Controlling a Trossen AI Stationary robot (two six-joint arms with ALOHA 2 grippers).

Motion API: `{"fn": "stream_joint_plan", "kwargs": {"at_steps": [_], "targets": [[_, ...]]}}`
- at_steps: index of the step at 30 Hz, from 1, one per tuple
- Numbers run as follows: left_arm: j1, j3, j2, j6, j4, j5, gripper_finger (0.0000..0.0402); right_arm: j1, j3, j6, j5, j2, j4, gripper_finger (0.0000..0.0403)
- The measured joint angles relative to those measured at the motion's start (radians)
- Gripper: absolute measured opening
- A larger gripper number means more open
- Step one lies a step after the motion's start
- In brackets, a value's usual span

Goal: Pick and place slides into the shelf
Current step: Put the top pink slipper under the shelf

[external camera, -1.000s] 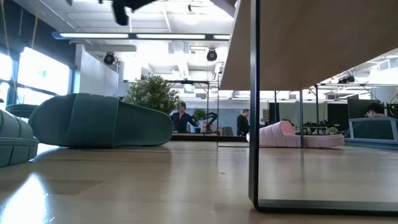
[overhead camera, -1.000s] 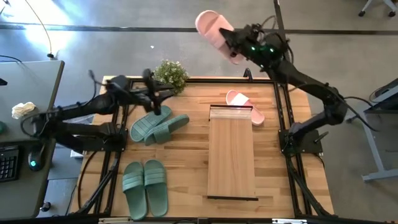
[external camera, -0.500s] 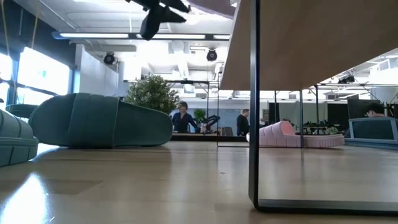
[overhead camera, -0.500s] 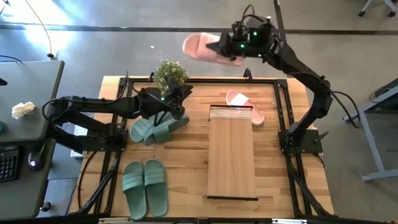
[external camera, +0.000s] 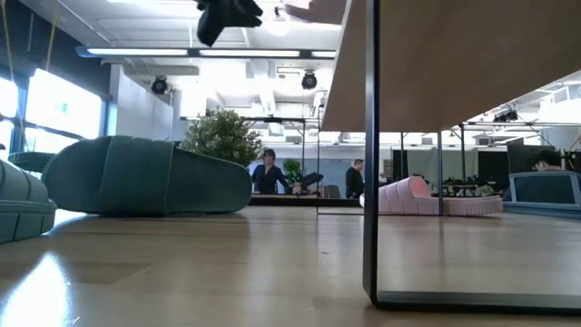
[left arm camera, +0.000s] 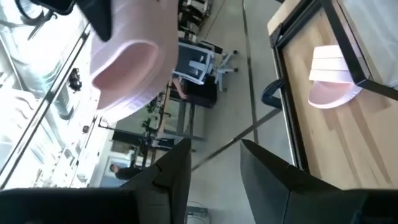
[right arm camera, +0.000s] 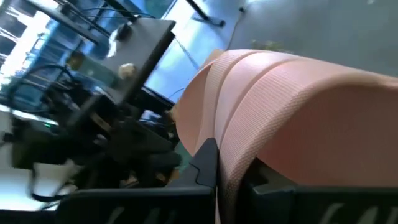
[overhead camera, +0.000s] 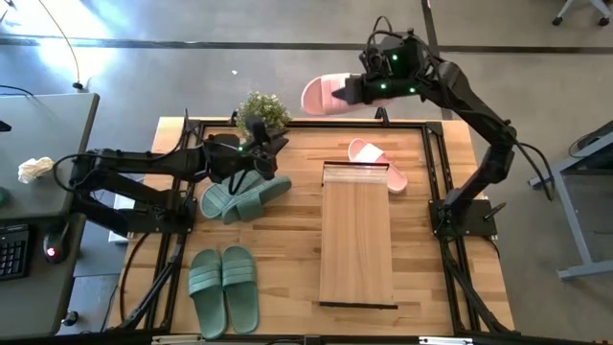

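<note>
One pink slide point(overhead camera: 326, 94) hangs high over the table's far edge, with my right gripper point(overhead camera: 362, 88) shut on it; it also fills the right wrist view point(right arm camera: 298, 106). The other pink slide point(overhead camera: 376, 163) lies flat on the table at the far end of the shelf point(overhead camera: 357, 235). A green pair point(overhead camera: 244, 196) lies left of the shelf, one slide partly on the other, and a second green pair point(overhead camera: 223, 290) lies near the front left. My left gripper point(overhead camera: 278, 146) hovers open over the first green pair, with nothing between its fingers point(left arm camera: 174, 177). My right gripper pinches the pink slide by the edge of its ribbed strap point(right arm camera: 227, 165), about midway along the slide. The fingers point(right arm camera: 205, 162) come at it from the table's right side, slanting a little downward. The slide sticks out toward the table's left, lifted clear of everything.
A small potted plant point(overhead camera: 261, 113) stands at the table's far left, close to my left gripper. A dark metal frame point(overhead camera: 431, 172) runs round the tabletop. Bare wood lies between the green pairs and the shelf, and to the shelf's right.
My right gripper has turned at the wrist and swung the pink slide, which pointed away beyond the far edge and now lies nearer that edge, pointing toward the table's left. My left gripper has gone toward the table's right, along the far side, turning as it went.
</note>
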Motion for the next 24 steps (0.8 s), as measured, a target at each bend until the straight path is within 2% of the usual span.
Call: {"fn": "stream_joint_plan", "kwargs": {"at_steps": [4, 7, 12, 15, 20, 24], "targets": [[0.0, 0.0, -0.02, -0.095, -0.044, 0.009, 0.0122, 0.012, 0.0, -0.06, 0.025, -0.015, -0.067, 0.0], [0.0, 0.0, -0.031, -0.178, -0.092, 0.062, 0.0122, 0.024, 0.0, -0.09, 0.065, -0.039, -0.168, 0.0], [0.0, 0.0, -0.031, -0.197, -0.114, 0.11, 0.0122, 0.052, 0.0, -0.09, 0.143, -0.098, -0.327, 0.0], [0.0, 0.0, -0.031, -0.223, -0.113, 0.158, 0.0122, 0.087, 0.0, -0.026, 0.212, -0.147, -0.41, 0.0], [0.0, 0.0, -0.031, -0.231, -0.107, 0.166, 0.0122, 0.147, -0.001, 0.148, 0.359, -0.232, -0.628, 0.0], [0.0, 0.0, -0.031, -0.241, -0.105, 0.196, 0.0122, 0.211, -0.062, 0.3, 0.366, -0.333, -0.607, 0.0]]}}
